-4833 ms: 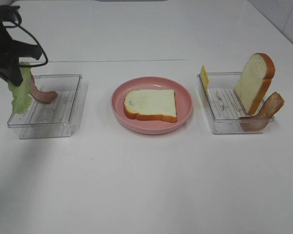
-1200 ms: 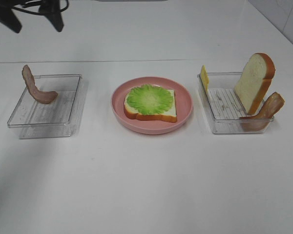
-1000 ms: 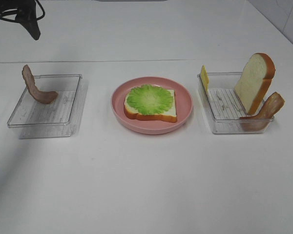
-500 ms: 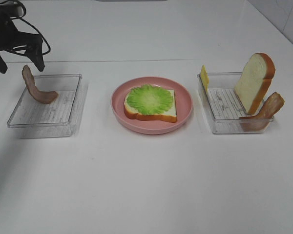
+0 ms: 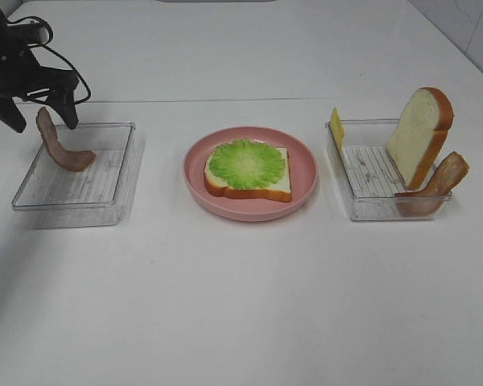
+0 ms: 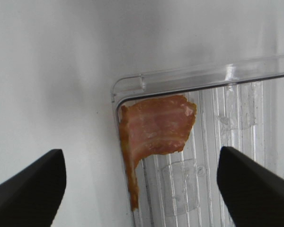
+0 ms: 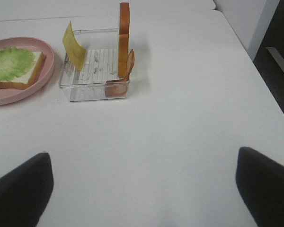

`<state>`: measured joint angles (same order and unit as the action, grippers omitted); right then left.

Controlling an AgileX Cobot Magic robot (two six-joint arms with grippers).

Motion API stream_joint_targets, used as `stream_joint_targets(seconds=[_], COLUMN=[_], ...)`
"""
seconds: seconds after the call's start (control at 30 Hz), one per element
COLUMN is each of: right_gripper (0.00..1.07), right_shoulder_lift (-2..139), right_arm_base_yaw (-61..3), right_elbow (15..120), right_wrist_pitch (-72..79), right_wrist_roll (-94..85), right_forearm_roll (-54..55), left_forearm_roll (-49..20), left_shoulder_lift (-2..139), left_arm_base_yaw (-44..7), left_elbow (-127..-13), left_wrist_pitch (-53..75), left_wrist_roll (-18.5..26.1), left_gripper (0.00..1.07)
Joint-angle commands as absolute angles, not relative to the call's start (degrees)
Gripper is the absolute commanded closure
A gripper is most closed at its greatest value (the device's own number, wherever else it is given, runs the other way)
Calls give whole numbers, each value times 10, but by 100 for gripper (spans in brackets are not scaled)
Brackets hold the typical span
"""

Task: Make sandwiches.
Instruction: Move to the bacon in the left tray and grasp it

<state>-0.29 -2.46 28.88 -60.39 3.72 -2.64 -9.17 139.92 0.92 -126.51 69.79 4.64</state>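
Observation:
On the pink plate (image 5: 306, 173) lies a bread slice (image 5: 253, 189) with a green lettuce leaf (image 5: 246, 162) on top, also seen in the right wrist view (image 7: 12, 61). A bacon strip (image 5: 60, 149) leans on the left tray's (image 5: 72, 189) far corner. My left gripper (image 5: 43, 121) is open, one finger on each side of the strip's upper end, not touching it. The left wrist view shows the bacon strip (image 6: 156, 130) between the spread fingertips (image 6: 28, 189). My right gripper (image 7: 142, 189) hangs open over bare table, out of the exterior view.
The right tray (image 5: 370, 211) holds an upright bread slice (image 5: 419, 135), a yellow cheese square (image 5: 336, 127) and another bacon strip (image 5: 439, 181). The table's right edge (image 7: 255, 66) shows in the right wrist view.
The lettuce that my left gripper held earlier now lies on the bread. In the last second the left gripper came down from the back left to straddle the bacon strip.

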Motion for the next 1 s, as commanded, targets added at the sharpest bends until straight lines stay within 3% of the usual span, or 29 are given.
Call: stream_joint_targets(seconds=[0.03, 0.23, 0.27, 0.3, 0.37, 0.8, 0.9, 0.97, 1.0], right_gripper=[11, 11, 11, 11, 11, 11, 11, 11, 11], right_shoulder_lift=[-15, -15, -15, -15, -15, -15, -15, -15, -15], right_arm_base_yaw=[-25, -25, -25, -25, -25, -25, -25, -25, -25], right_elbow=[288, 288, 288, 288, 288, 288, 288, 288, 288], right_wrist_pitch=[-602, -602, -602, -602, -602, -602, -602, -602, -602], right_wrist_roll=[37, 37, 37, 37, 37, 37, 37, 37, 37], right_forearm_roll=[-28, -28, -28, -28, -28, -28, -28, -28, -28], left_forearm_roll=[-97, -96, -96, -96, -91, -91, -86, -81, -81], left_shoulder_lift=[1402, 1402, 1402, 1402, 1402, 1402, 1402, 1402, 1402], left_arm_base_yaw=[9, 9, 9, 9, 9, 9, 9, 9, 9], left_elbow=[-1266, -1266, -1266, -1266, -1266, -1266, -1266, -1266, -1266], left_wrist_pitch=[722, 717, 716, 716, 710, 702, 702, 708, 708], left_wrist_roll=[48, 52, 52, 52, 48, 45, 37, 31, 31], left_gripper=[34, 50, 62, 62, 77, 79, 83, 99, 99])
